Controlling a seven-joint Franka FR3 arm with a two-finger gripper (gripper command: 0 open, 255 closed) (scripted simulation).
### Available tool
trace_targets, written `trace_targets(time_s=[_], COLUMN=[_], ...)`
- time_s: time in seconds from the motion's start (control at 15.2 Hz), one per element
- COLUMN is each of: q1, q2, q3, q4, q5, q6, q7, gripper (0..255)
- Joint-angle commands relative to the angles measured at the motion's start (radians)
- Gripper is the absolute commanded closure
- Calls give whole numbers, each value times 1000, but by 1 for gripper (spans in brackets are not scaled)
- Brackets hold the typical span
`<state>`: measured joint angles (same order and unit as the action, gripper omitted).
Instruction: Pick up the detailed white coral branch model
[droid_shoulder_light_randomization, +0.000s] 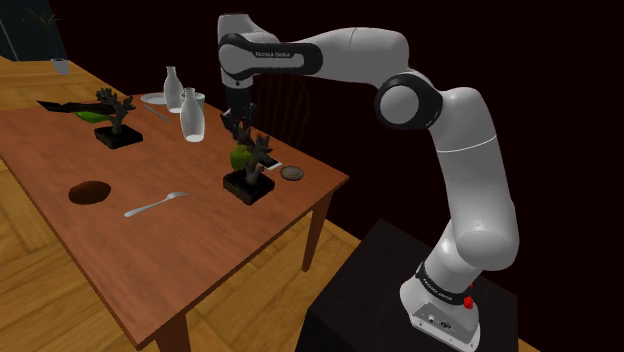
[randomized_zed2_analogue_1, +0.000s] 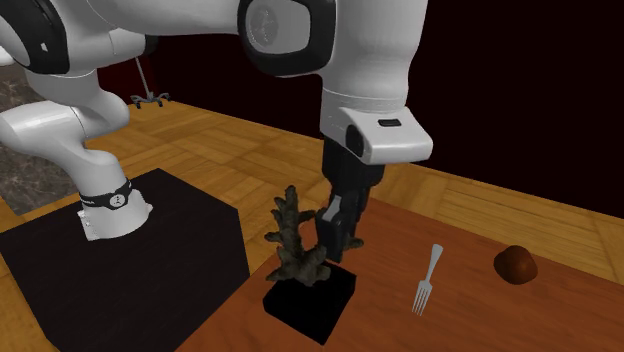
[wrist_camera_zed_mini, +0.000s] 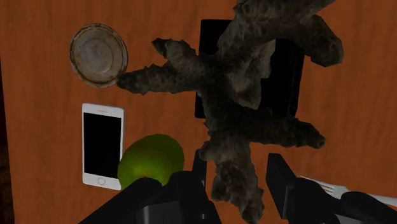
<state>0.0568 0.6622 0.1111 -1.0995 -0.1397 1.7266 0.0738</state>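
Note:
The coral branch model (droid_shoulder_light_randomization: 252, 152) (randomized_zed2_analogue_1: 296, 238) (wrist_camera_zed_mini: 245, 95) is a rough, dark grey-brown branching piece. It stands upright on a black square base (droid_shoulder_light_randomization: 247, 187) (randomized_zed2_analogue_1: 309, 301) (wrist_camera_zed_mini: 287, 70) near the table corner closest to the stand. My gripper (droid_shoulder_light_randomization: 243, 128) (randomized_zed2_analogue_1: 338, 238) (wrist_camera_zed_mini: 236, 168) has come down from above onto it. Its fingers stand apart on either side of one coral branch, with a thin gap showing at each finger. The base rests on the table.
Beside the base lie a green fruit (droid_shoulder_light_randomization: 238, 157) (wrist_camera_zed_mini: 153, 159), a white phone (wrist_camera_zed_mini: 102, 145) and a round lid (droid_shoulder_light_randomization: 291, 173) (wrist_camera_zed_mini: 98, 55). A fork (droid_shoulder_light_randomization: 155, 204) (randomized_zed2_analogue_1: 428, 278), a brown lump (droid_shoulder_light_randomization: 89, 192) (randomized_zed2_analogue_1: 515, 264), two bottles (droid_shoulder_light_randomization: 191, 115) and a second coral (droid_shoulder_light_randomization: 117, 115) lie farther off.

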Motion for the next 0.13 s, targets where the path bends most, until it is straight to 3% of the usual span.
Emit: trace_targets(time_s=[0.0,0.07], q1=[2,2], q2=[1,2], q3=[0,0], q4=[23,23], q5=[0,0], q6=[-20,-20], q7=[-1,-1], gripper=[255,255])
